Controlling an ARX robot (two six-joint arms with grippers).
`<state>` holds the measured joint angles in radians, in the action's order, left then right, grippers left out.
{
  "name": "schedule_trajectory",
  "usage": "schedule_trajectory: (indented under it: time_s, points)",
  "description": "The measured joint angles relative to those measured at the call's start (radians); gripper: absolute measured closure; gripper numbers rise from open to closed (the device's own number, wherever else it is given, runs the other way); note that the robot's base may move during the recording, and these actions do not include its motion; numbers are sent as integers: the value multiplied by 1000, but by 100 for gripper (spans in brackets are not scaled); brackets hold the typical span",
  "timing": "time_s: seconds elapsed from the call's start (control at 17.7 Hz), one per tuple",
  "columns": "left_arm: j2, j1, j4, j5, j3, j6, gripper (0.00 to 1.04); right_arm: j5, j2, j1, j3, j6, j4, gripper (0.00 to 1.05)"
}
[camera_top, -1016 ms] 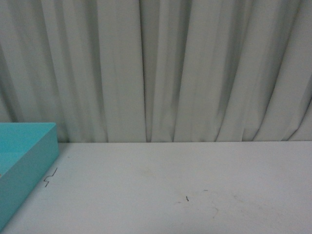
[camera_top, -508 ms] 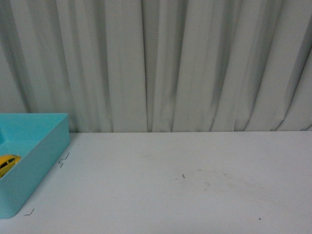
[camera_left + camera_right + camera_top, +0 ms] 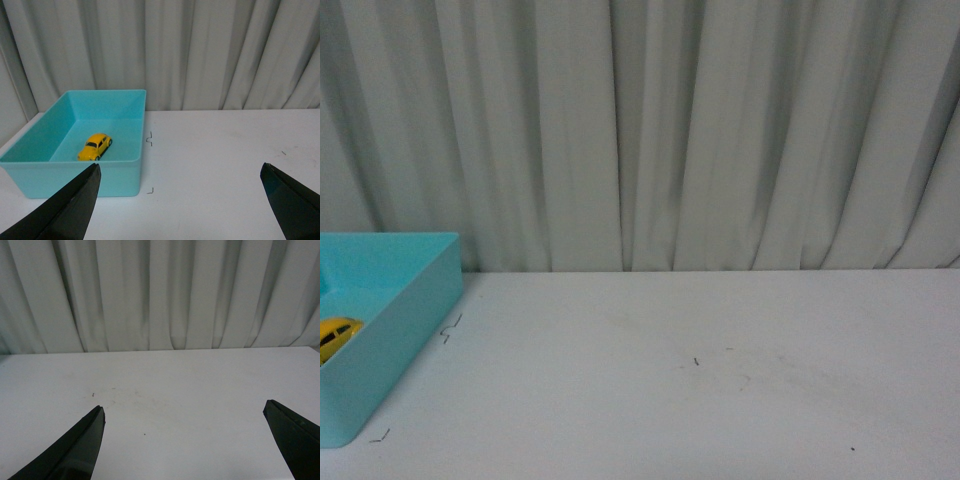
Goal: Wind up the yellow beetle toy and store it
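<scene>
Pale pleated curtains are seen behind the white table, and the front view is unchanged from half a second ago, the turquoise box keeping its place at the left. The yellow beetle toy is seen lying inside the box, well apart from the left gripper, whose jaws are spread wide and empty. The right gripper is likewise held wide apart over bare table.
</scene>
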<state>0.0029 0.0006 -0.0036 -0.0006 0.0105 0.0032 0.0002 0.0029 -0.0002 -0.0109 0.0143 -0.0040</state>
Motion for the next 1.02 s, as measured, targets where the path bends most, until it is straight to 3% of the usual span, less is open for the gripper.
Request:
schedule_trajectory:
  time_s: [1.02]
  points:
    - [0,-1,0,0,0,0,7,0,0,0,0,0,0,7]
